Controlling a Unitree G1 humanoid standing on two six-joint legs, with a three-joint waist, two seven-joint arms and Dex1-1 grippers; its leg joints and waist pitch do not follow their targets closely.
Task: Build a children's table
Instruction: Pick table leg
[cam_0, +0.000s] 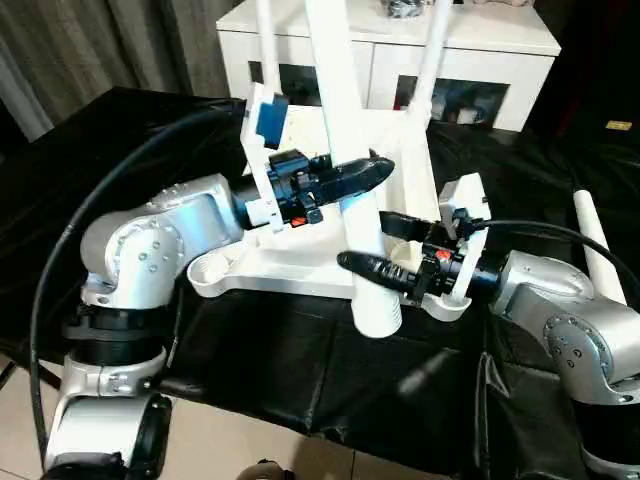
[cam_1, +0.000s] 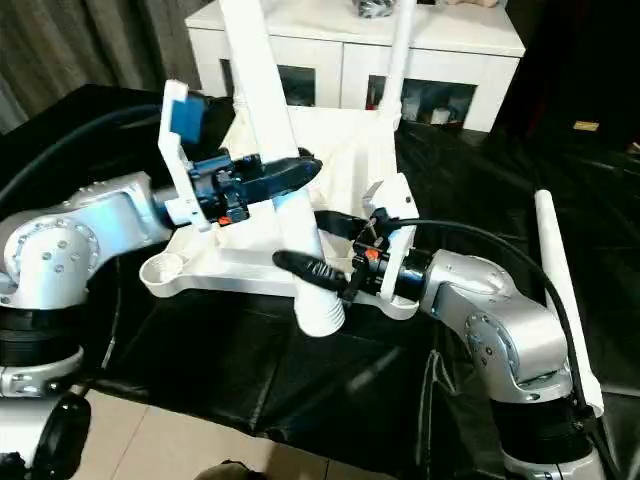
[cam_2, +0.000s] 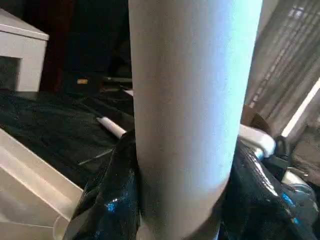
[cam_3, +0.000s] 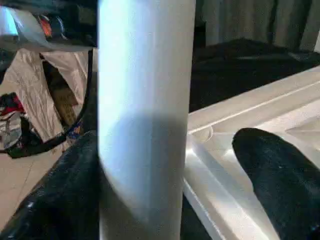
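While our left gripper (cam_0: 372, 172) clamps the near-upright leg (cam_0: 345, 150) high up, our right gripper (cam_0: 385, 245) straddles it lower with fingers spread, its wide end (cam_0: 377, 312) overhanging the tabletop (cam_0: 300, 265) edge.

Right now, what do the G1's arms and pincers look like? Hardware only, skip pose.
Both arms are rounded silver shells with small bolt holes. Each pincer has two glossy black tapered fingers: left pincer, right pincer. White plastic brackets sit at the wrists; the left one carries a blue panel. Small red-orange parts mark the pincer bases. Thick black cables loop from each wrist back along the arm.
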